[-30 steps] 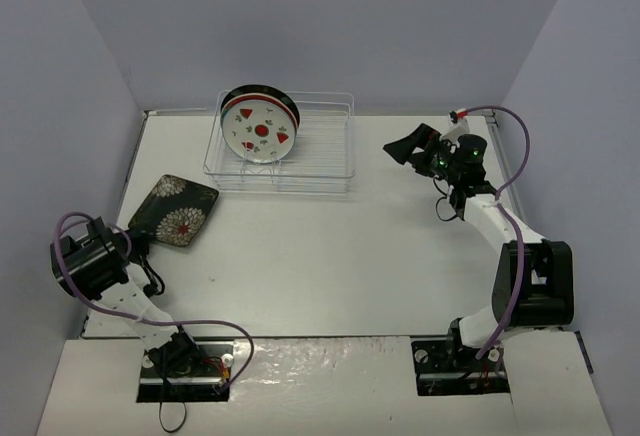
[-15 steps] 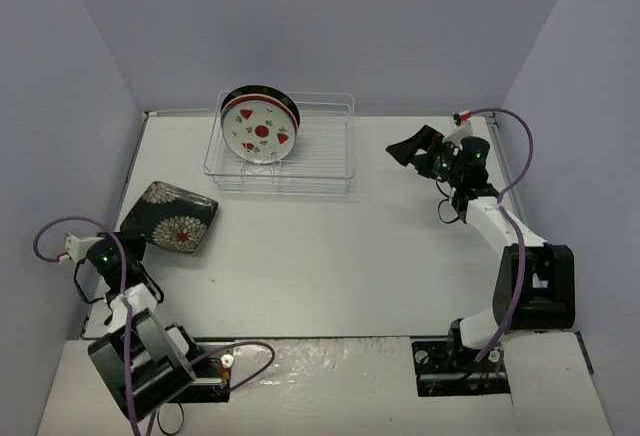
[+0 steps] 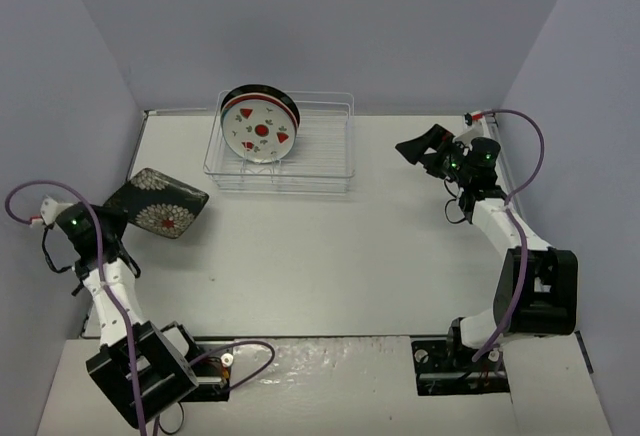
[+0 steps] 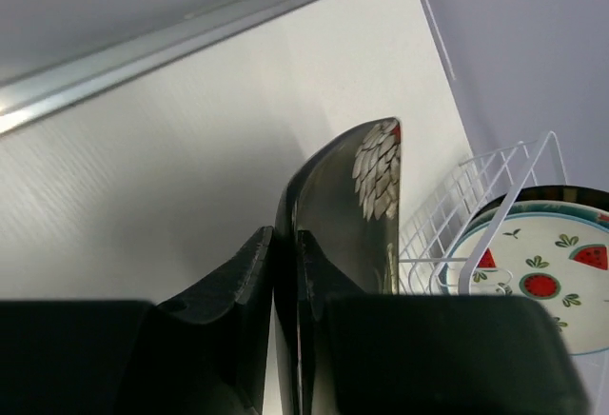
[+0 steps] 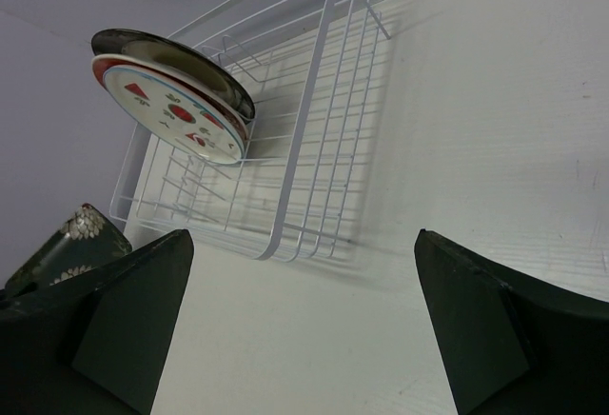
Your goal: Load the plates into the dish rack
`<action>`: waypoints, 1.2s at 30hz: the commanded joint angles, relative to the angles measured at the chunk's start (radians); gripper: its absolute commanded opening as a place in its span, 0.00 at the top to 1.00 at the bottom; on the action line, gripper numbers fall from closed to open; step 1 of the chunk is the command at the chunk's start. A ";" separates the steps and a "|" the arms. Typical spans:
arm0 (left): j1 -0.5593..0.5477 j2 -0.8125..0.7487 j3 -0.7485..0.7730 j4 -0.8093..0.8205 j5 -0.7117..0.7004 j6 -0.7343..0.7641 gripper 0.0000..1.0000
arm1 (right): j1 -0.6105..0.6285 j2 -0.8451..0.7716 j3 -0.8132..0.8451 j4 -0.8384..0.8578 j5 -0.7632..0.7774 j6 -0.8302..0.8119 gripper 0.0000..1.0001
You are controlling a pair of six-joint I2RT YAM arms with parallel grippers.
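The black floral rounded-square plate (image 3: 160, 205) hangs tilted above the table's left side, and my left gripper (image 3: 117, 208) is shut on its near-left edge. In the left wrist view the plate (image 4: 366, 196) runs edge-on between the closed fingers of that gripper (image 4: 285, 241). The dish rack (image 3: 320, 149) stands at the back centre. At its left end lean the white plate with red spots (image 3: 260, 132), a red-and-teal rim and a black-rimmed plate (image 3: 262, 90) behind it. My right gripper (image 3: 417, 146) hovers open to the right of the rack, empty, also seen as the open gripper (image 5: 300, 325).
Purple walls close in on the left, back and right. A metal rail (image 4: 143, 49) runs along the table's left edge close to the held plate. The rack's right third holds only bare prongs.
My left arm has swung round and raised the floral plate off the table, shifting it a little left and back. My right gripper has drifted slightly right, still open.
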 commanded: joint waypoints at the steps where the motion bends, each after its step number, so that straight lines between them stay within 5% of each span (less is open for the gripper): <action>1: 0.004 -0.068 0.319 -0.116 -0.094 0.094 1.00 | -0.011 -0.068 0.003 0.082 -0.032 0.000 0.00; 9: 0.002 0.034 0.516 -0.119 -0.004 0.196 1.00 | -0.026 -0.071 -0.003 0.082 -0.032 0.008 0.00; 13: -0.012 0.138 0.645 -0.052 0.160 0.239 1.00 | -0.030 -0.068 -0.002 0.086 -0.034 0.008 0.00; 21: -0.243 0.211 0.885 -0.054 0.272 0.436 1.00 | -0.038 -0.065 -0.015 0.132 -0.066 0.007 0.01; 32: -0.493 0.304 0.965 0.006 0.452 0.658 1.00 | -0.008 -0.095 -0.008 0.092 -0.082 -0.062 0.01; 36: -0.570 0.413 1.096 -0.118 0.435 0.743 1.00 | 0.102 -0.113 0.016 0.110 -0.111 -0.252 0.01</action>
